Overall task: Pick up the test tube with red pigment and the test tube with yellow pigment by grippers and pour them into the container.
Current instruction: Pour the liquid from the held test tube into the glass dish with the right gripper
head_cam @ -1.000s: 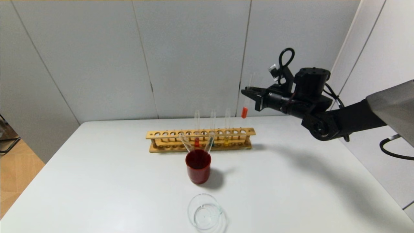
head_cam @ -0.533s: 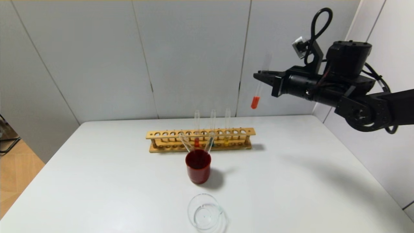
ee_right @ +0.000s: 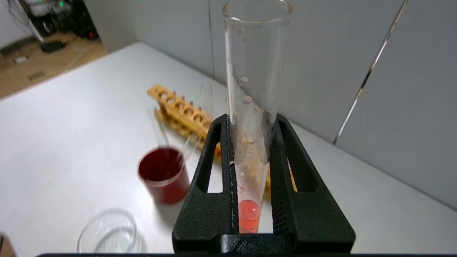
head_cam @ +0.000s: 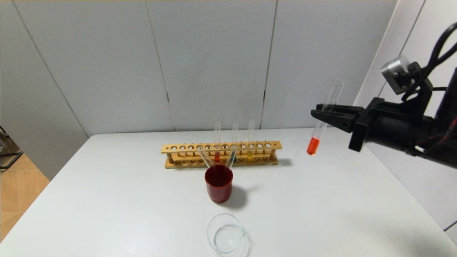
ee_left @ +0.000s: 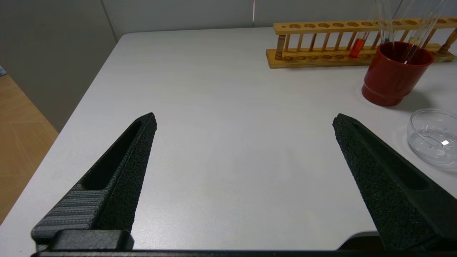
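My right gripper [head_cam: 315, 112] is shut on the test tube with red pigment [head_cam: 313, 145] and holds it in the air, right of the rack's right end. The tube leans, mouth up and to the right, with the red liquid at its low end. In the right wrist view the fingers [ee_right: 214, 157] clamp the tube [ee_right: 249, 214] at mid length. The test tube with yellow pigment [head_cam: 250, 155] stands in the wooden rack [head_cam: 178, 149]. The clear glass container [head_cam: 226, 237] sits at the table's front centre. My left gripper [ee_left: 245, 117] is open and empty over the table's left side.
A dark red cup [head_cam: 218, 185] stands between rack and container, with two empty tubes leaning in it. The rack also holds a second tube with red liquid [head_cam: 217, 157] and a teal one [head_cam: 233, 157]. The wall panels stand close behind the rack.
My right gripper has carried the red tube from just above the rack's right end, first upward, then right and lower. The tube now leans more.
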Tool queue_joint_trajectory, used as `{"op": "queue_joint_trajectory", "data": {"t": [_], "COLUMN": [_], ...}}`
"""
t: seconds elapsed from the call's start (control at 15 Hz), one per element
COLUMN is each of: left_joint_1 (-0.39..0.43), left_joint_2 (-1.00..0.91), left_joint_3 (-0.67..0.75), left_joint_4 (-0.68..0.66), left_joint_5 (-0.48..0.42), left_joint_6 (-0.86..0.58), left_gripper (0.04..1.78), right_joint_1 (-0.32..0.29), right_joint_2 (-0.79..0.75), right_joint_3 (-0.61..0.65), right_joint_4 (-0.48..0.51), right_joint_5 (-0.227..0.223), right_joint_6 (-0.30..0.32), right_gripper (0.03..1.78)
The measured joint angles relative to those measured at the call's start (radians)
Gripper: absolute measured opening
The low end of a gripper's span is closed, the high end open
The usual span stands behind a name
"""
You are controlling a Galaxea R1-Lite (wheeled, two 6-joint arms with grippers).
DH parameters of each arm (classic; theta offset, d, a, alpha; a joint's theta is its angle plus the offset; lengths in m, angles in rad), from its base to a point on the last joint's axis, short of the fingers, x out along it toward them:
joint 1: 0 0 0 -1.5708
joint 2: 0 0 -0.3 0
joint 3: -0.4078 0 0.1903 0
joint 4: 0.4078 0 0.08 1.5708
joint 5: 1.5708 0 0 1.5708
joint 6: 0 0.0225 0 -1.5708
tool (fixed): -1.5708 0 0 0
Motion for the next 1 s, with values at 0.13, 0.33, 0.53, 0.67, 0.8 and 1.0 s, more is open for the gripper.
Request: {"op": "queue_joint_trajectory", "data": {"t": [0.13,0.33,0.53,0.67,0.8,1.0], "left_joint_1": [0.000,0.000,0.000,0.000,0.000,0.000], "left_joint_2": [0.000,0.000,0.000,0.000,0.000,0.000], "left_joint_3": [0.000,0.000,0.000,0.000,0.000,0.000], "left_joint_4": [0.000,0.000,0.000,0.000,0.000,0.000], "left_joint_5": [0.000,0.000,-0.001,0.000,0.000,0.000], "left_joint_6": [0.000,0.000,0.000,0.000,0.000,0.000], "left_gripper": [1.75,1.75,1.75,1.75,1.75,1.75], "right_joint_1": [0.002,0.005,0.010,0.030,0.079,0.168], "right_joint_2": [-0.072,-0.167,-0.217,-0.229,-0.232,-0.212], "right_joint_3": [0.123,0.277,0.373,0.410,0.427,0.430], "right_joint_4": [-0.004,-0.008,-0.004,-0.002,-0.003,-0.002], "right_joint_5": [0.002,0.004,0.008,0.010,0.001,-0.005], "right_joint_6": [-0.052,-0.090,-0.146,-0.191,-0.199,-0.203], "right_gripper": [0.34,0.34,0.34,0.34,0.34,0.34]}}
